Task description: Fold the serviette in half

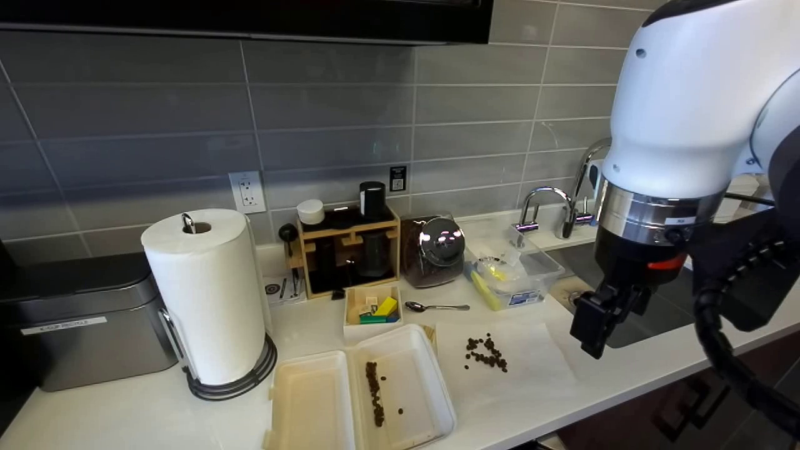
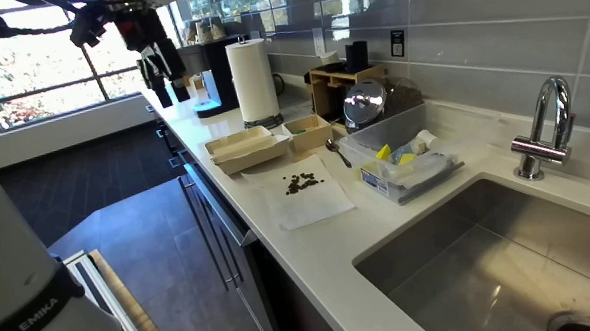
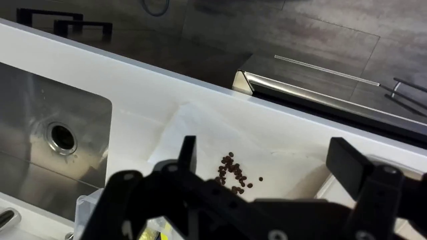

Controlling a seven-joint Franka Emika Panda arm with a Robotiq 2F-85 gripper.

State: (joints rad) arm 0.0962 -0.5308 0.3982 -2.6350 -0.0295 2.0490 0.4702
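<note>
The serviette [image 1: 537,365] lies flat and white on the counter, also seen in an exterior view as a pale sheet [image 2: 310,209] with faint creases. Small dark brown beans [image 1: 486,355] are loosely clustered on it. From the wrist view, the serviette [image 3: 203,131] spreads below my gripper [image 3: 265,150], whose fingers stand wide apart with nothing between them. Its lower part there is hidden behind the gripper body. An exterior view has the gripper [image 2: 173,93] well above counter height, apart from the serviette.
An open cream tray [image 1: 312,394], its other half holding beans, sits beside the serviette. Behind are a small box [image 1: 375,331] of coloured blocks, a spoon [image 1: 437,307] and a clear bin [image 1: 540,265]. The sink [image 2: 441,260] and the counter's front edge [image 2: 311,278] border the area.
</note>
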